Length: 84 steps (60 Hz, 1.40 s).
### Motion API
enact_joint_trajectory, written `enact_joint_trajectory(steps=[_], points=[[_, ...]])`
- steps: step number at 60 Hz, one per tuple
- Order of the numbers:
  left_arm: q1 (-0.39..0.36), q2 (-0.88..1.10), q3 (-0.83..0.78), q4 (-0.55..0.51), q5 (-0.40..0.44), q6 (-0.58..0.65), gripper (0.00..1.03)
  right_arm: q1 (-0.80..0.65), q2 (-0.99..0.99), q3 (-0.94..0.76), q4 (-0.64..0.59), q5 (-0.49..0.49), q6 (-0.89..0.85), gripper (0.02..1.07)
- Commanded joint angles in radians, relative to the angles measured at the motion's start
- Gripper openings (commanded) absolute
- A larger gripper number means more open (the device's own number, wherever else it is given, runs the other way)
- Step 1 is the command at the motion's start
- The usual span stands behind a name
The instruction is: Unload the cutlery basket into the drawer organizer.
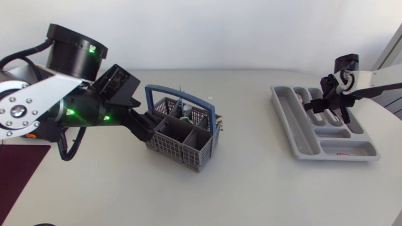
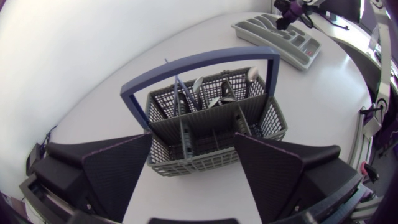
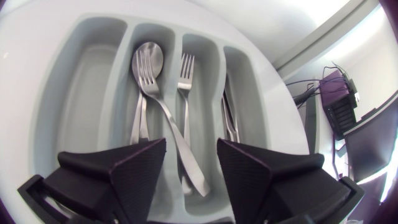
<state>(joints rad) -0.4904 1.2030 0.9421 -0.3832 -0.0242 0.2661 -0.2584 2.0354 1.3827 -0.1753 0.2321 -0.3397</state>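
Observation:
The grey cutlery basket [image 1: 183, 134] with a blue handle [image 2: 198, 66] stands left of the table's middle. Several pieces of cutlery [image 2: 212, 96] stand in its far compartments. My left gripper [image 2: 194, 167] is open at the basket's near end, one finger [image 2: 118, 171] at each near corner. The grey drawer organizer [image 1: 307, 147] lies at the right. My right gripper [image 3: 191, 165] hovers open just above it. Under it lie forks [image 3: 185, 67], a spoon [image 3: 153, 53] and knives [image 3: 227, 118]. One long handle [image 3: 180, 146] slants over a divider and ends between the open fingers.
A dark red mat [image 1: 19, 169] lies at the table's front left corner. Bare white tabletop [image 1: 251, 176] stretches between basket and organizer. The organizer's widest compartment [image 3: 74, 93] and its cross compartment [image 1: 348, 149] hold no cutlery that I can see.

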Motion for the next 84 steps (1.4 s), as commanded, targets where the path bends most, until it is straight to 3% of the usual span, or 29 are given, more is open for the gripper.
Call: enact_joint_trajectory(steps=[1,15,32,38,48,55,71,84], points=[[0.024,-0.029,-0.040,0.014,0.003,0.004,0.92,0.021,-0.126,-0.096,0.023,-0.017,0.018,0.79],[0.041,-0.062,-0.095,0.043,0.003,0.024,0.92,0.099,-0.320,-0.283,0.059,-0.056,-0.001,0.79],[0.061,-0.057,-0.114,0.055,0.003,0.030,0.92,0.165,-0.353,-0.294,0.059,-0.045,-0.036,0.79],[0.052,-0.056,-0.120,0.053,0.001,0.024,0.92,0.125,-0.317,-0.252,0.048,-0.083,-0.088,0.79],[0.035,-0.071,-0.134,0.047,0.001,0.021,0.92,-0.018,-0.210,-0.097,-0.078,-0.306,-0.182,0.79],[0.029,-0.076,-0.147,0.050,0.001,0.024,0.92,-0.094,-0.138,0.022,-0.179,-0.395,-0.277,0.79],[0.027,-0.071,-0.147,0.060,0.000,0.033,0.92,-0.163,0.022,0.279,-0.429,-0.521,-0.424,0.79],[0.015,-0.100,-0.169,0.053,0.001,0.055,0.92,-0.156,0.074,0.303,-0.455,-0.530,-0.483,0.79]])
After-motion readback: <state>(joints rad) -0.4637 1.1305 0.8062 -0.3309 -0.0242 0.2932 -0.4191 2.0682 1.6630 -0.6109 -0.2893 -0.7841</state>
